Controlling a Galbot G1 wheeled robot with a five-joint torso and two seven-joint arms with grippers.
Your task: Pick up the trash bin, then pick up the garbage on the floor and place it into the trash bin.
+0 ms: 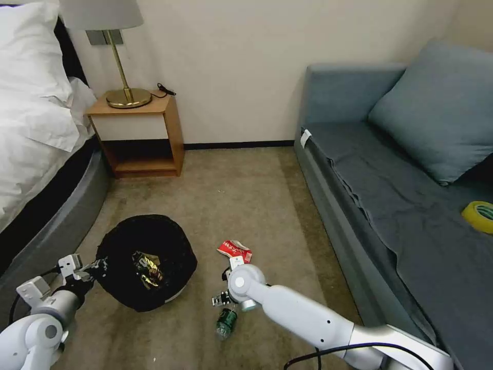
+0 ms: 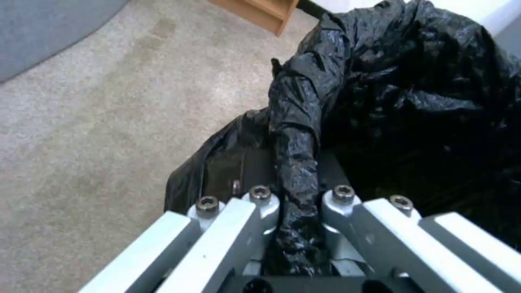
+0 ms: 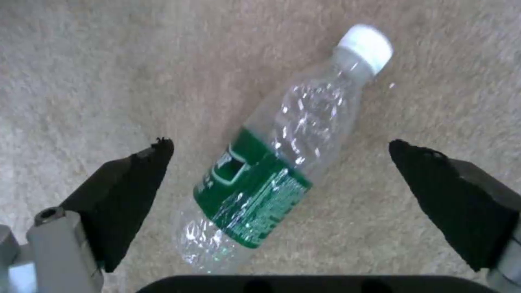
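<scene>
Bedroom floor, beige short-pile carpet, bed along the left edge of the head view and grey sofa (image 1: 390,205) along the right. Right gripper (image 3: 281,158) hangs just above the carpet, lower centre of the head view, jaws spread wide, black pads (image 3: 136,183) on either side of the bottle (image 3: 271,162) and not touching it. Bottle lies flat directly under the gripper: clear crinkled plastic, green label band round the middle, white cap. In the right wrist view its long axis runs diagonally, cap toward upper right, base toward lower left, so it sits skewed to the line between the pads rather than square across it; judged, a close from here would catch the labelled midsection at a slant. Right arm is plainly the nearer one. Red-and-white packet (image 1: 234,250) lies on the carpet just beyond the right wrist, toward frame centre, flat and creased. Left gripper (image 2: 298,211), lower left of the head view, is clamped on a bunched fold of the black liner at the rim of the trash bin (image 1: 146,259). Bin sits left of centre, round, thin glossy wrinkled bag, a sliver of whitish base at its lower right, mouth tipped toward the camera. Gold-brown snack wrapper (image 1: 148,268) already lies inside. Bottle and bin are near, bare carpet between.
</scene>
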